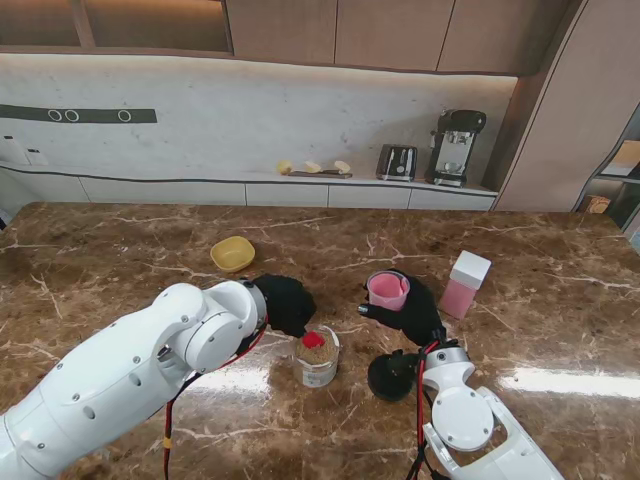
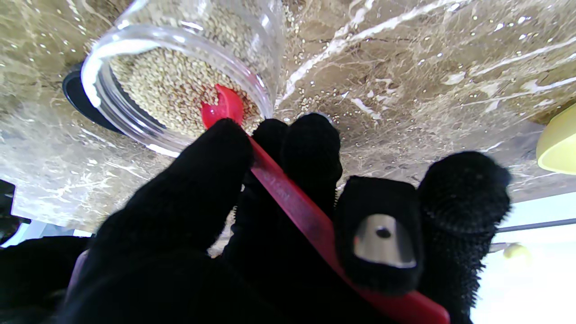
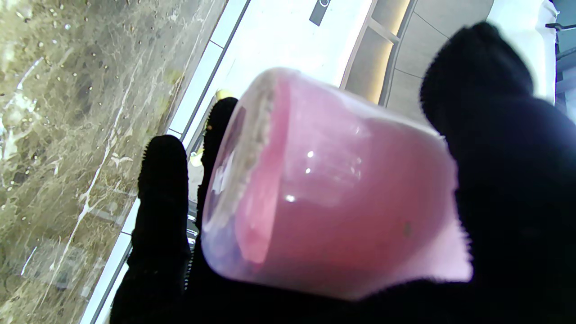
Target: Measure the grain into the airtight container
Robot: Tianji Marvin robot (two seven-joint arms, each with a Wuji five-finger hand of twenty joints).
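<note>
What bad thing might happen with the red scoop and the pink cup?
The left hand pinches the red scoop by its thin handle, so it might twist and spill grain onto the table. The right hand holds the pink cup apart from the jar, so carried grain may drop between them.

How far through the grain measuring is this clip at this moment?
Done: the grain jar stands open, its black lid on the table beside it. In hand: the left hand has the red scoop dipped in the grain, and the right hand holds the pink cup. Left: filling the pink container, which stands closed.
</note>
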